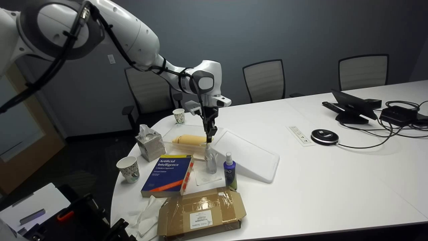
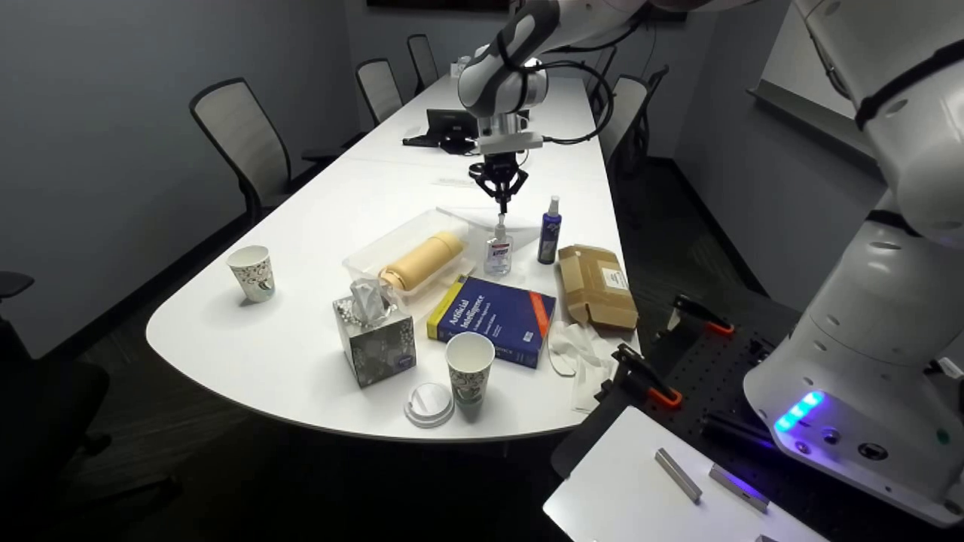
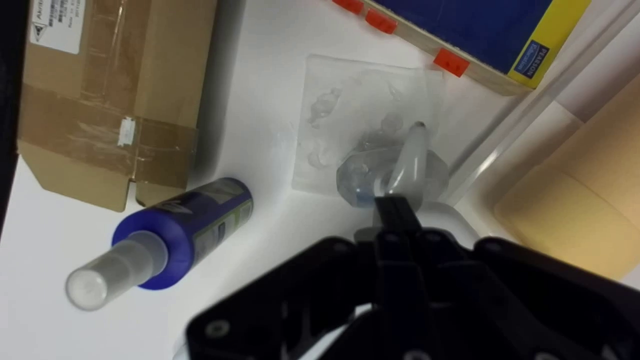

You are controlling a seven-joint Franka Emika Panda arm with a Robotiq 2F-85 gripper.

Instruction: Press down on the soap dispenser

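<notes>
The soap dispenser is a small clear bottle with a whitish pump. It stands upright in both exterior views (image 1: 210, 162) (image 2: 498, 256) and in the wrist view (image 3: 357, 175). It stands at the edge of a white napkin (image 3: 325, 120) that has clear wet blobs on it. My gripper (image 1: 209, 139) is shut with nothing between its fingers. Its fingertips point down at the pump head, also in an exterior view (image 2: 503, 206). In the wrist view the fingertips (image 3: 392, 200) cover part of the pump head, and the spout points away from them. I cannot tell whether they touch the pump.
A blue-violet spray bottle (image 1: 230, 172) stands close beside the dispenser. A blue book (image 1: 169, 172), a cardboard box (image 1: 200, 211) and a tissue box (image 2: 376, 346) are nearby. A clear bin (image 2: 361, 260) holding a yellow bottle (image 2: 423, 261) adjoins the dispenser. A paper cup (image 2: 469, 369) stands near the edge.
</notes>
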